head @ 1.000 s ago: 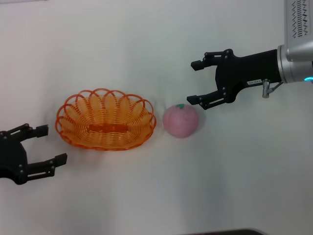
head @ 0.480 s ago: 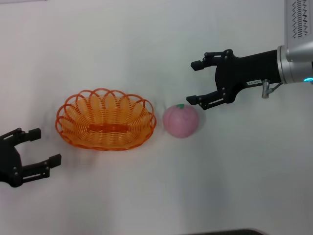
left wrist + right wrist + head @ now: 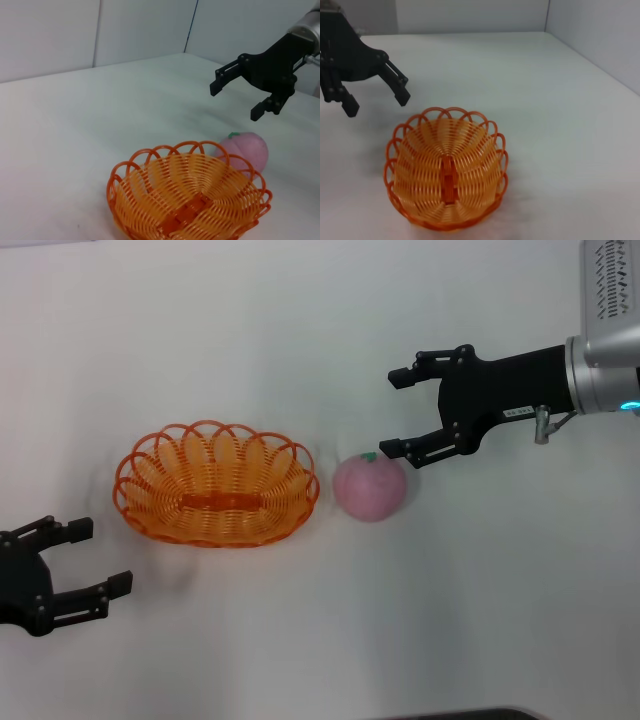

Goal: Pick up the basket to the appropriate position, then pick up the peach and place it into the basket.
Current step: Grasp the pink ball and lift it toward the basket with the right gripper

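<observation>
The orange wire basket (image 3: 216,484) sits on the white table, left of centre; it also shows in the left wrist view (image 3: 187,196) and the right wrist view (image 3: 446,167). The pink peach (image 3: 369,486) lies just right of the basket, apart from it, and shows in the left wrist view (image 3: 246,150). My right gripper (image 3: 398,411) is open, above and slightly right of the peach, its lower fingertip near the peach's green top; it also shows in the left wrist view (image 3: 239,96). My left gripper (image 3: 97,558) is open and empty, left of and nearer than the basket; it also shows in the right wrist view (image 3: 372,98).
The white table (image 3: 300,640) has walls behind it in the wrist views. A dark edge (image 3: 470,714) shows at the table's near side.
My left gripper drew back from the basket toward the near left, then shifted slightly right. My right gripper has barely moved. Basket and peach have not moved.
</observation>
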